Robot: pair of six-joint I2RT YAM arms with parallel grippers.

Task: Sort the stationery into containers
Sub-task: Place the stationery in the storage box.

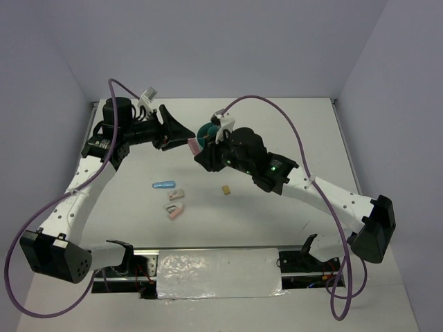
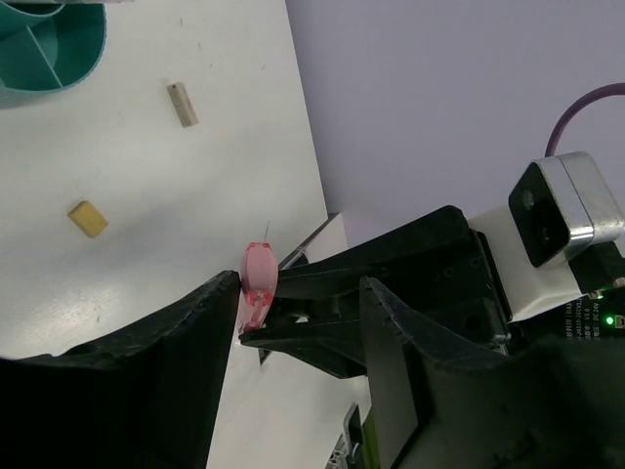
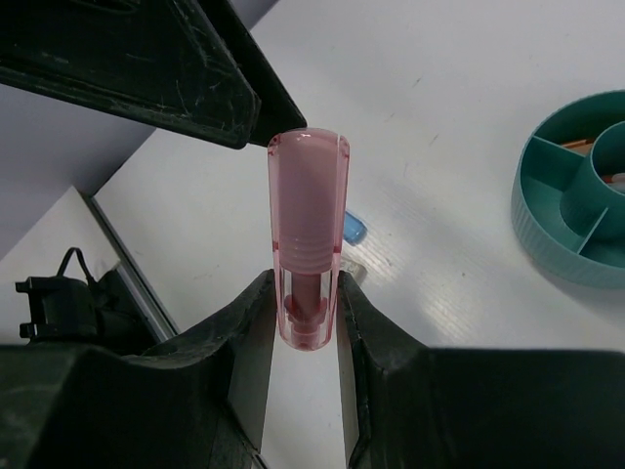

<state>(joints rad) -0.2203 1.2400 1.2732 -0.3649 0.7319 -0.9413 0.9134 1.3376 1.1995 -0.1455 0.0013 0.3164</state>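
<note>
Teal tub (image 3: 547, 220), divided; thin orange piece (image 3: 583, 145) in outer compartment.

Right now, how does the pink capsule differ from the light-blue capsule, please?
The pink capsule is pinched in the right gripper, off the table; the light-blue capsule lies loose on the table. The left gripper flanks the pink capsule; nothing touches the light-blue capsule. Both are outside the teal tub.

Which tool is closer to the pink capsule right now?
Right. The right tool is clamped on the pink capsule; the left tool faces it with jaws apart, one finger close beside its end.
</note>
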